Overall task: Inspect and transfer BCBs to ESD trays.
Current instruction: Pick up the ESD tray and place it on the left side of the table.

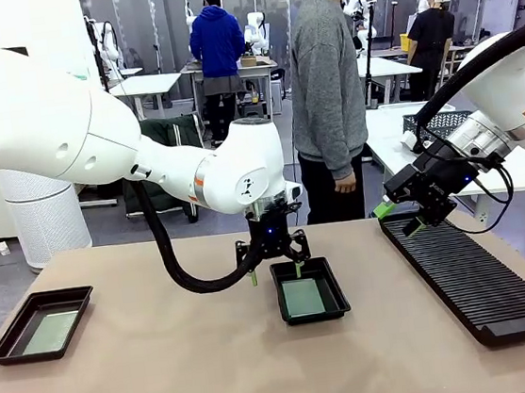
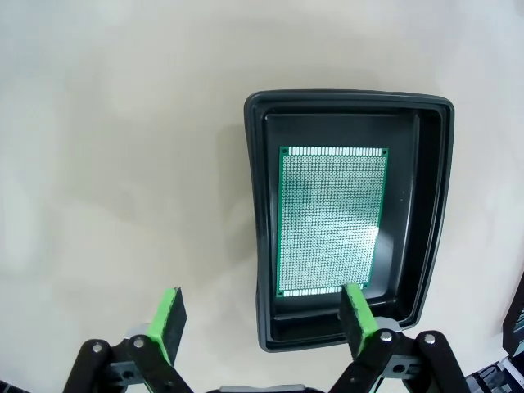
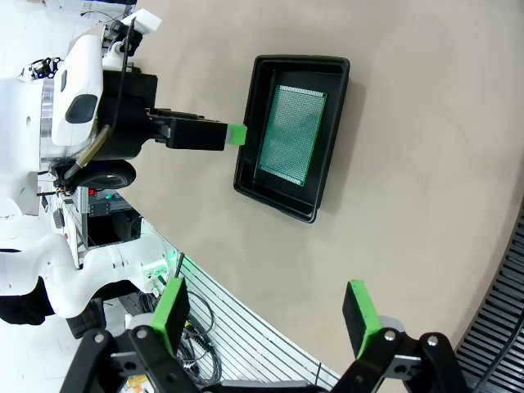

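Two shallow black plastic trays, centre (image 1: pixel 309 289) and far left (image 1: pixel 40 324), each held a thin green circuit board (image 1: pixel 303 297) (image 1: pixel 51 331). Left gripper (image 1: pixel 275 273) hovered wide open, empty, above the centre tray; right gripper (image 1: pixel 401 218) likewise over the black ribbed rack (image 1: pixel 471 277).

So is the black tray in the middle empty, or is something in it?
Not empty. The middle tray has one green board lying flat on its floor, inside the raised rim.

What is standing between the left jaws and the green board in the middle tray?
Nothing visible. The left gripper hangs open over the near rim of the middle tray, one finger outside it, the other above its edge. The board lies flat and uncovered on the tray floor.
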`<action>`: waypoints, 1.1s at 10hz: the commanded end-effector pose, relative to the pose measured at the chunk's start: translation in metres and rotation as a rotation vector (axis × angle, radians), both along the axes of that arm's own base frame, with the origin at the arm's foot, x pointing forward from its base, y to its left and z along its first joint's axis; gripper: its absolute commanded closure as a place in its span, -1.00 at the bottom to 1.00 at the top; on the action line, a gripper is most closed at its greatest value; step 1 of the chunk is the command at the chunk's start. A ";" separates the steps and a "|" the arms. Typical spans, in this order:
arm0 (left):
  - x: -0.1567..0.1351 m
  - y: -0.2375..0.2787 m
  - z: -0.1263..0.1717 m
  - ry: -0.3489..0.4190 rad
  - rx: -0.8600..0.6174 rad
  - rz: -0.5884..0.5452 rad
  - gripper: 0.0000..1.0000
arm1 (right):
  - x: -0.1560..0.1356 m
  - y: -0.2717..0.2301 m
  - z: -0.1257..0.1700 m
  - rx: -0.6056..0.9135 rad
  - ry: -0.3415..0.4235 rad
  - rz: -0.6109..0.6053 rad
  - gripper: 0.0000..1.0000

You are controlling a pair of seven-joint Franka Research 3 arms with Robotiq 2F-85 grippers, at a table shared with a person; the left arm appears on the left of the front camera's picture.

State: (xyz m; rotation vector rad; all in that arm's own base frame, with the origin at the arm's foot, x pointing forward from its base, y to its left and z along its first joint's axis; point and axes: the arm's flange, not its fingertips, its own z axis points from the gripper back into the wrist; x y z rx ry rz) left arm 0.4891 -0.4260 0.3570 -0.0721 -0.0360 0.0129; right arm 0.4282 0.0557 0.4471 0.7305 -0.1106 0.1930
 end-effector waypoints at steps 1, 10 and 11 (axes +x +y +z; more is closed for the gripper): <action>-0.003 0.000 -0.004 -0.049 0.009 0.024 -1.00 | -0.001 0.000 0.000 0.004 0.002 0.000 -1.00; 0.006 0.003 -0.045 -0.044 -0.015 -0.018 -0.78 | -0.001 0.000 0.000 0.004 0.002 0.000 -1.00; 0.005 0.003 -0.045 -0.046 -0.012 -0.021 -0.67 | -0.001 0.000 0.000 0.004 0.002 0.000 -1.00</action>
